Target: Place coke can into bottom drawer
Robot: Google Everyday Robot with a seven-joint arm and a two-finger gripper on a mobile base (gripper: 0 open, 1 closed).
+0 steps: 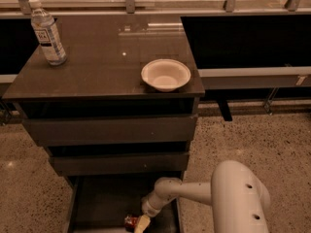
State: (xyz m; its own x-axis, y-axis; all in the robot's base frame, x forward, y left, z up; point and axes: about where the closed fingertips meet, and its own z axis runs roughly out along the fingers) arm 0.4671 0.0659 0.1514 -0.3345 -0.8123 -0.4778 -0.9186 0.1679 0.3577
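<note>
The gripper (141, 223) was down inside the open bottom drawer (104, 198), at the frame's 6 o'clock edge. The coke can (129, 222) sat touching it at the gripper's 9 o'clock, low over the drawer's dark floor. The gripper was open, not clasping the can. The can's long axis could not be told, since only a red patch showed. The white arm (187, 192) reached in from 3 o'clock, past the drawer's right side. In my judgement the coming move turned on that contact: withdraw toward 3 o'clock. Up on the cabinet top (107, 57) stood a water bottle (47, 33) at 10 o'clock and a white bowl (165, 74). The speckled floor (252, 135) lay around.
</note>
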